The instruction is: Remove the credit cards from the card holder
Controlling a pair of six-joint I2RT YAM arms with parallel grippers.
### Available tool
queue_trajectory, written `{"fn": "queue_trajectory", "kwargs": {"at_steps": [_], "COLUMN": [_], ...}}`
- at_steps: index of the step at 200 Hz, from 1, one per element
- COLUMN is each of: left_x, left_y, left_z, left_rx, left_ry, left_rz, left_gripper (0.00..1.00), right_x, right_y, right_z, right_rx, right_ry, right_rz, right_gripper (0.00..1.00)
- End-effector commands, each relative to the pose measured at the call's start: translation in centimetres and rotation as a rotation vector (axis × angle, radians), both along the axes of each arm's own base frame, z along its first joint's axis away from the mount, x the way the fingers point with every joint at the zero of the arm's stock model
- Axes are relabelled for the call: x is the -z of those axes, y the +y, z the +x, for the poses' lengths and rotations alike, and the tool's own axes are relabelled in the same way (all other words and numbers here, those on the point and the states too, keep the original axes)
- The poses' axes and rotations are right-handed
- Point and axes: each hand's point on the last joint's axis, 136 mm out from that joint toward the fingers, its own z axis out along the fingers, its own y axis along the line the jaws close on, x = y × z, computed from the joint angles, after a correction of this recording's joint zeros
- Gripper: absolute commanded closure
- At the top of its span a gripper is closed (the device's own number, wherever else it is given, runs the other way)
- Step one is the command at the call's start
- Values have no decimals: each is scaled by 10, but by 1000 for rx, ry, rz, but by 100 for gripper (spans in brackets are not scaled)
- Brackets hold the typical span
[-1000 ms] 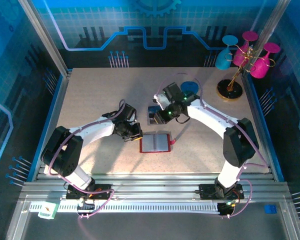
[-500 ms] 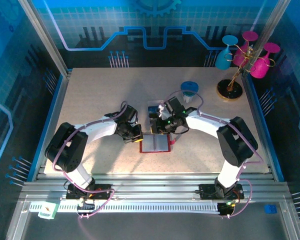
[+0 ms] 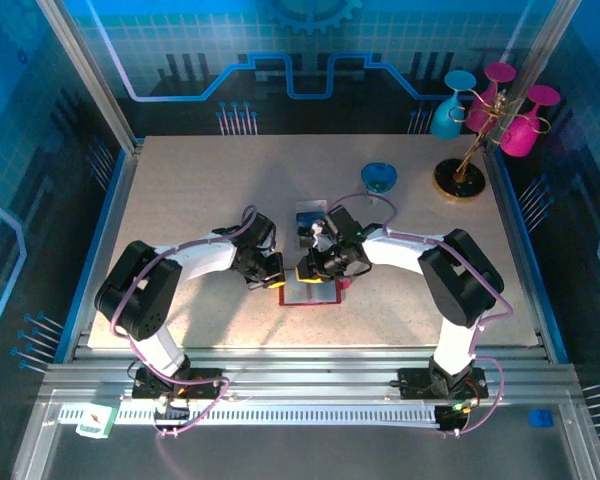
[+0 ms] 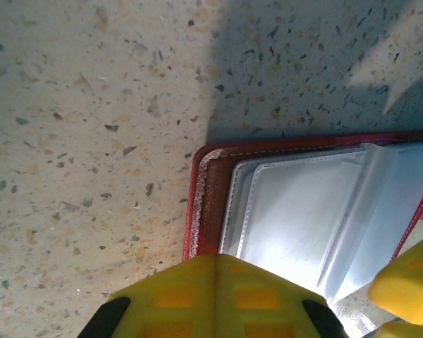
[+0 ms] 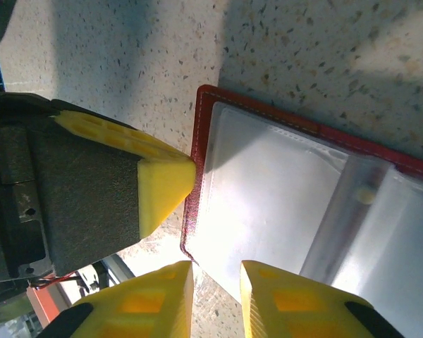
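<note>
The red card holder [image 3: 310, 293] lies open and flat on the table, its grey see-through pockets [image 4: 296, 211] glaring pale under the light. My left gripper [image 3: 273, 277] is shut, its joined tips [image 4: 215, 266] resting on the holder's red left border [image 5: 194, 169]. My right gripper [image 3: 316, 270] hangs low over the holder's left half. Its jaws [image 5: 217, 285] stand narrowly open, above the edge of the holder [image 5: 282, 204]. A blue-and-dark credit card [image 3: 308, 217] lies on the table just behind the holder.
A blue glass [image 3: 379, 178] sits behind the right arm. A gold stand [image 3: 462, 170] holding pink and blue glasses is at the back right. Metal frame posts border the table on both sides.
My right gripper has swung from behind the holder forward and down onto its left half. The left gripper has stayed at the holder's left edge and closed fully.
</note>
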Motion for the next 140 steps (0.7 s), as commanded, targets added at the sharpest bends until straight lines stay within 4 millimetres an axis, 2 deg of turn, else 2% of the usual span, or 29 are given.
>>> {"fn": "queue_trajectory", "kwargs": {"at_steps": [1, 73, 140], "left_x": [10, 9, 10], "left_y": [6, 6, 5], "left_z": [-14, -12, -12], "left_rx": [26, 23, 23], "left_ry": [44, 38, 40], "left_rz": [39, 37, 33], "left_gripper": [97, 97, 97], "right_x": [7, 19, 22], "right_y": [8, 10, 10], "right_z": [-10, -16, -17], "right_rx": [-18, -37, -40], "right_ry": [37, 76, 84], "right_rz": [7, -23, -40], "right_gripper": [76, 75, 74]}}
